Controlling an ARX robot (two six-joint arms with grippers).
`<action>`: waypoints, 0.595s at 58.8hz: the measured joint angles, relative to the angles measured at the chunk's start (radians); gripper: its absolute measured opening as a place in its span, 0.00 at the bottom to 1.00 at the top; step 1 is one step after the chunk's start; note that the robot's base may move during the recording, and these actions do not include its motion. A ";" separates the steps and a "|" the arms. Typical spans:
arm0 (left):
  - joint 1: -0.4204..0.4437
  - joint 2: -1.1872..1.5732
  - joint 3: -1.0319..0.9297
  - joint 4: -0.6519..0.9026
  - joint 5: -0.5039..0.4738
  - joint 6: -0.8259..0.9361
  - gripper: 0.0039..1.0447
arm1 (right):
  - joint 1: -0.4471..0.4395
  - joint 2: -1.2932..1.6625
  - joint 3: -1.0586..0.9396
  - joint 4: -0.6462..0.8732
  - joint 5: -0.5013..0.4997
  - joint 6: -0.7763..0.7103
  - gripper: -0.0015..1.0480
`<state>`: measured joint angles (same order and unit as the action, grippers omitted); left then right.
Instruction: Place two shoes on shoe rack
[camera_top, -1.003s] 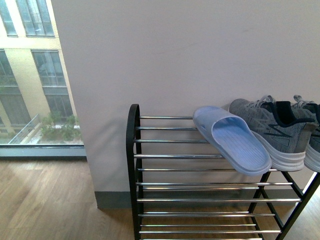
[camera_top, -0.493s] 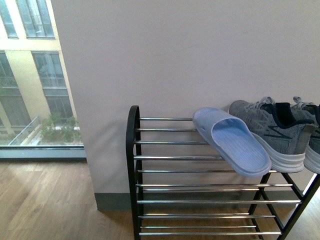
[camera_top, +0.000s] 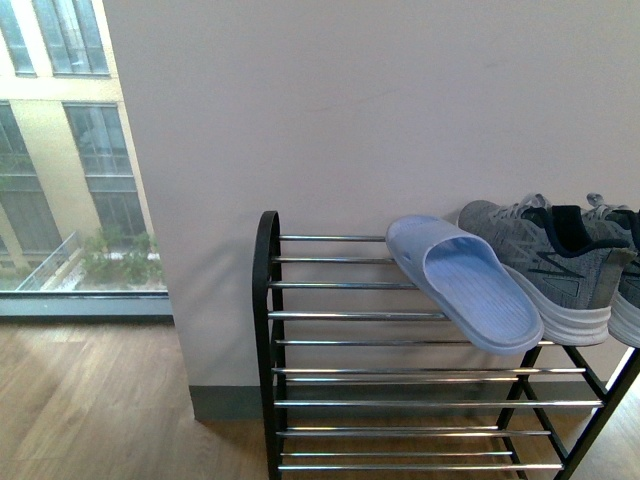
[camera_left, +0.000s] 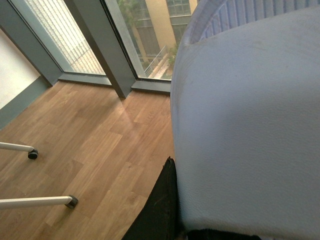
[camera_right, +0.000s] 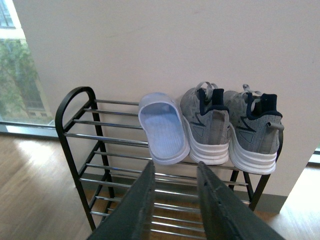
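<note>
Left wrist view: one slide still in the grip, one already up

Left wrist view shows a pale blue slide filling most of the picture, very close to the camera. A dark bit of the left gripper pokes out just under it, so it looks like this gripper is holding the slide, but the fingers are hidden and I cannot tell for sure.

The right gripper has nothing in it. Its two dark fingers stand apart and point at the shoe rack.

On the top shelf of the rack lies the other slide, near the middle of the shelf, with its heel end sticking out over the front edge. Just beside it, toward the right end, sit two grey sneakers, side by side with their heels to the front.

I think the job is about half done. One slide is up, and its twin has not been put down yet. The left end of the top shelf is bare bars, so there is room next to the first slide. Care is needed, because the first slide hangs over the edge and a bump could knock it off.

Around the rack are a plain wall, a wood floor and a big window. White chair legs on wheels stand on the floor.
</note>
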<state>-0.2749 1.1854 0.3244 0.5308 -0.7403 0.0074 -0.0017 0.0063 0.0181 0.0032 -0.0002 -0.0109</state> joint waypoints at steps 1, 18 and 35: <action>0.000 0.000 0.000 0.000 0.000 0.000 0.02 | 0.000 0.000 0.000 0.000 0.000 0.000 0.37; -0.006 0.015 -0.009 0.081 0.061 -0.043 0.02 | 0.000 -0.001 0.000 0.000 0.002 0.000 0.81; -0.193 0.332 0.600 -0.177 0.405 -0.232 0.02 | 0.000 -0.001 0.000 0.000 0.000 0.001 0.91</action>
<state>-0.4675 1.5173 0.9245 0.3542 -0.3351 -0.2241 -0.0017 0.0055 0.0181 0.0032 -0.0002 -0.0101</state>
